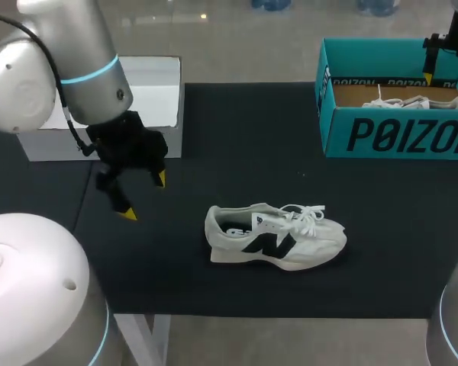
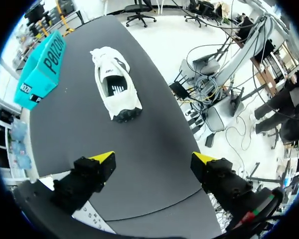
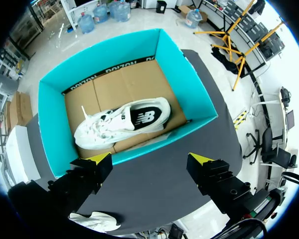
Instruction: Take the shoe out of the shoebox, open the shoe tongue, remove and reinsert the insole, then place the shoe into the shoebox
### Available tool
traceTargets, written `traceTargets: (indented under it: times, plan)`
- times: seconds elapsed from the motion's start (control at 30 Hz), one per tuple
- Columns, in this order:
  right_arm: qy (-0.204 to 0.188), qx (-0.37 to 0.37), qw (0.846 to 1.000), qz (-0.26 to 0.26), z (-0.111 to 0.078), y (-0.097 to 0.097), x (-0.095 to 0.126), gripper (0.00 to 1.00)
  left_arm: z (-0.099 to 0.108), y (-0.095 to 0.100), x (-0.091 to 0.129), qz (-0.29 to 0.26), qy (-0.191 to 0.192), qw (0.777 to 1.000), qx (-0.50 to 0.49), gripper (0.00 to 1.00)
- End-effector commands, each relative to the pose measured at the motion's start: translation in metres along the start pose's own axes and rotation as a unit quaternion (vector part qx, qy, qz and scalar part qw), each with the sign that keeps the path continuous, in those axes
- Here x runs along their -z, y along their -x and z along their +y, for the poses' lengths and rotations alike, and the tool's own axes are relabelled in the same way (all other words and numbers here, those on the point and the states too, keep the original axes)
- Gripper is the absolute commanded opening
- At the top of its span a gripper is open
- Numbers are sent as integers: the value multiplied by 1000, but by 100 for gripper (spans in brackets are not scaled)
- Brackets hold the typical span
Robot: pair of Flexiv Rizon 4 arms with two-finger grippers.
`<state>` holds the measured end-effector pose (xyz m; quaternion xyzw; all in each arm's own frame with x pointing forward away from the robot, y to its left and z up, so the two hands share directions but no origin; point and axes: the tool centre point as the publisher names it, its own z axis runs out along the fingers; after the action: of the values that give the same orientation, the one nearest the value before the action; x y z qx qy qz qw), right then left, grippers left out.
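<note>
Shoe: white lace-up sneaker is lying on black mat, outside teal cardboard shoebox
Claws: left gripper and right gripper are hanging open, empty
Plan: I am lining up to pin the heel first

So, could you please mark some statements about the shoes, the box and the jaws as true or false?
1. One shoe lies on the mat, outside the box. True.
2. The box is empty. False: a second shoe lies inside it.
3. The left jaws hold the shoe on the mat. False: they are open, apart from it, and hold nothing.
4. The right jaws are open, above the box. True.
</note>
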<state>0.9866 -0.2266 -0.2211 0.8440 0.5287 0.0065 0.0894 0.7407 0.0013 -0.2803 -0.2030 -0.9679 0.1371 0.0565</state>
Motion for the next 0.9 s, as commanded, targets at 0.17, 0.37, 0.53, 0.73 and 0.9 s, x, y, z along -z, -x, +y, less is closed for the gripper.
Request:
traceTargets:
  times: [0.17,0.37,0.53,0.73,0.9]
  plan:
    - [1,0,1000,0,-1,1,0,100,5,-3,-3,-24,-31,999,23,100]
    - [1,0,1000,0,-1,1,0,100,11,-6,-7,23,-87,996,16,100]
    - [1,0,1000,0,-1,1,0,100,32,-12,-23,75,-237,968,21,100]
    - [1,0,1000,0,-1,1,0,100,44,-24,-45,73,-360,930,25,100]
    - [1,0,1000,0,-1,1,0,100,43,-32,-55,48,-420,905,56,100]
